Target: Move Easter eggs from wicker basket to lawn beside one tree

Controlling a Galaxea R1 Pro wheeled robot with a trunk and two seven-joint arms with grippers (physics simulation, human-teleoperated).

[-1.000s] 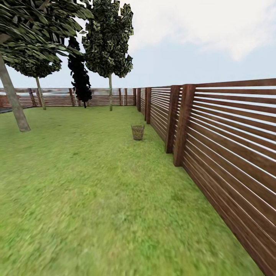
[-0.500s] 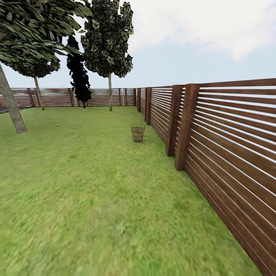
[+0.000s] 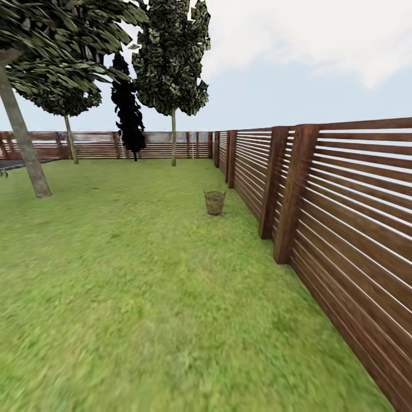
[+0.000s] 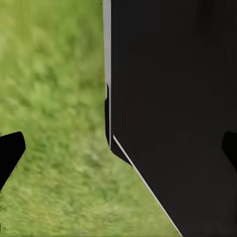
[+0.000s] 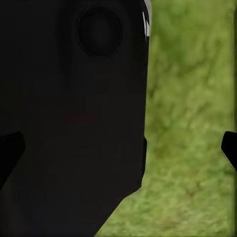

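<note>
Robot out on the lawn (image 3: 143, 274), well apart from the wicker basket (image 3: 214, 202); basket stands upright on the grass ahead, near the slatted fence (image 3: 343, 212) that runs down the right side; eggs not discernible at this range, too small to tell whether they sit inside. Thick-trunked tree (image 3: 26, 146) rises far left, well apart from the basket; thin-trunked trees (image 3: 173, 86) and a dark cypress (image 3: 130, 114) stand near the back fence.

Left gripper (image 4: 118, 148): dark fingertips at opposite edges of the wrist picture, spread wide, nothing between them but grass and a dark body panel (image 4: 173, 98). Right gripper (image 5: 118, 148): same, tips far apart, empty, dark robot housing (image 5: 74, 113) in the way.

Judged step: approach drive, task barely begun; all eggs presumably still to fetch.

Risks: basket close to the fence, so a careless approach line could clip a post with the base or right arm; stopping short leaves the basket out of reach; bumping the basket could tip it and scatter eggs; long carry to the thick tree means dropped eggs if the grasp is weak.
</note>
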